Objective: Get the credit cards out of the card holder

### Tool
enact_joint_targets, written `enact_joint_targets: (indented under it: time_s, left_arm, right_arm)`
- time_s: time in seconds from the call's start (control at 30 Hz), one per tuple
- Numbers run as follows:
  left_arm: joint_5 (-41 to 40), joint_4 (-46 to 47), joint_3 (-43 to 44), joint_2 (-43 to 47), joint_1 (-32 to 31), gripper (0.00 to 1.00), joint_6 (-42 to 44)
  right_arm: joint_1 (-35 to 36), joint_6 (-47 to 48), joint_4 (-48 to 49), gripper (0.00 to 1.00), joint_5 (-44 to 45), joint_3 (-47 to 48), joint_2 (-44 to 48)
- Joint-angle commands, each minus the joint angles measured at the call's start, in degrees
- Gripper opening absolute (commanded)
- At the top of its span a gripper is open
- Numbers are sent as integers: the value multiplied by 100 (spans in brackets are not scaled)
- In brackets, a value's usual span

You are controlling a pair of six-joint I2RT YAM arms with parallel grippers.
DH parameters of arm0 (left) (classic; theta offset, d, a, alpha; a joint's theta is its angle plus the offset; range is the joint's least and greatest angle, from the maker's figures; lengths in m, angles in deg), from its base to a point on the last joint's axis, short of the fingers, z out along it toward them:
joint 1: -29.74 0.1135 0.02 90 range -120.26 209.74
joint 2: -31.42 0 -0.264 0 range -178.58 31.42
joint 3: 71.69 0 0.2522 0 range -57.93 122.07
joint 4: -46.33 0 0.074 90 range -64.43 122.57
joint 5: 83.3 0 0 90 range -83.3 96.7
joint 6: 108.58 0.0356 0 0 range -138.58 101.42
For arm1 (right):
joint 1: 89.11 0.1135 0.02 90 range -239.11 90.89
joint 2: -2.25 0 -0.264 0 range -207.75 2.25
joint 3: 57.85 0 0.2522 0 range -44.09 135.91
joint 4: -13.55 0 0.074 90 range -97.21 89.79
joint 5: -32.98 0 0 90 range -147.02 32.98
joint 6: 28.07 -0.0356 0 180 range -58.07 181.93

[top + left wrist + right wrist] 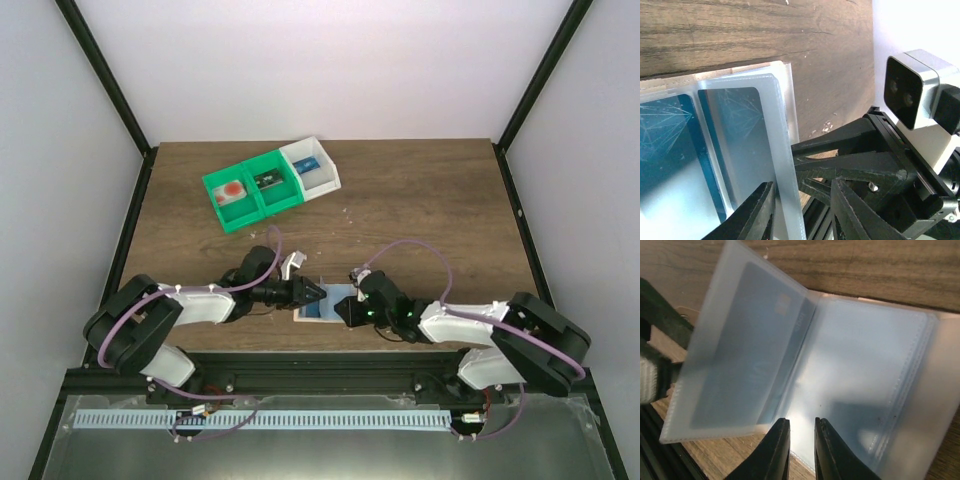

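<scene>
The card holder (300,315) lies spread open near the table's front edge, between both grippers. Its clear plastic sleeves (782,125) show two blue credit cards (665,150) (735,130) inside. Another pale blue card (745,350) sits in a raised sleeve page. My left gripper (803,186) is open, its jaws apart around the edge of a standing sleeve page without pressing it. My right gripper (801,422) meets the holder from the right, jaws nearly together on a sleeve (875,365) near the fold. Seen from above, the left gripper (318,293) and right gripper (341,311) almost touch.
Two joined green bins (250,190) and a white bin (312,168), each with a small item inside, stand at the back of the wooden table (430,200). The right arm's wrist camera (912,90) looms close on the left gripper's right.
</scene>
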Motion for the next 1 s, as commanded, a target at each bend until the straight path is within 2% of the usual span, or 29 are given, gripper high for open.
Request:
enact_joint_targets:
  time_s: [0.0, 0.27, 0.4, 0.57, 0.67, 0.97]
  left_arm:
    - [48, 365, 29, 16, -36, 34, -153]
    - [231, 1299, -68, -372, -192, 34, -573]
    - [191, 1117, 175, -557, -356, 37, -540]
    - [-48, 1041, 82, -492, -358, 38, -585]
    - [-108, 1038, 20, -443, -332, 39, -585]
    - [-651, 148, -30, -242, -124, 39, -84]
  right_arm:
    - [33, -65, 183, 19, 189, -168, 442]
    - [33, -156, 157, 23, 210, -337, 1029]
    - [33, -211, 35, 27, 248, -400, 1294]
    - [33, -327, -459, 27, 655, -370, 1528]
    - [33, -320, -427, 28, 687, -440, 1661]
    - [33, -277, -425, 28, 559, -275, 1184]
